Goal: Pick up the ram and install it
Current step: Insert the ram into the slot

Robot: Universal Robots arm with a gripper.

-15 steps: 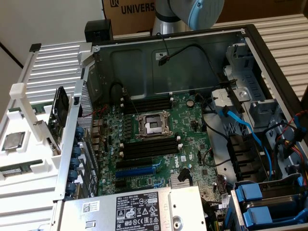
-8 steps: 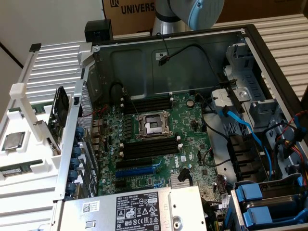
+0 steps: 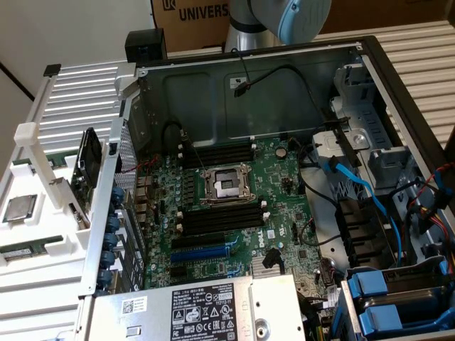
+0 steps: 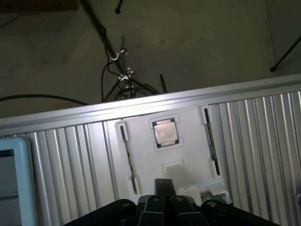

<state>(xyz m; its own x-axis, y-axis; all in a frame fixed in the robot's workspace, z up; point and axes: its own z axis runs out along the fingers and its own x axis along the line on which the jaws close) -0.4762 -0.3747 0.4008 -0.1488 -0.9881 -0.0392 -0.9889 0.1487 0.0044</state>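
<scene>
Green circuit board, long and narrow: that is the ram. It stands on its long edge in a slot of the white parts holder on the ribbed metal tabletop. That puts it at the exterior view's left, outside the open computer case and just beside the square silver processor chip. It is nearer that camera than the chip is.

My hand is closed on nothing, fingers pressed together. It hangs well apart from the holder, with the chip's pocket straight ahead in the wrist view.

I judge I am on the approach to the pick. To do it well, I would spread the fingers before going low, because closed tips would only knock the stick. I would line them up across the two flat faces and take it near mid-length, so it lifts level and does not pivot. The board stands up out of its slot, so there is some face to catch, but the chip is close enough to bump.

The stick itself shows darker patches along the green, probably its chips. I cannot make out a label. It looks stiff but thin, about as long as the black memory slots on the motherboard.
</scene>
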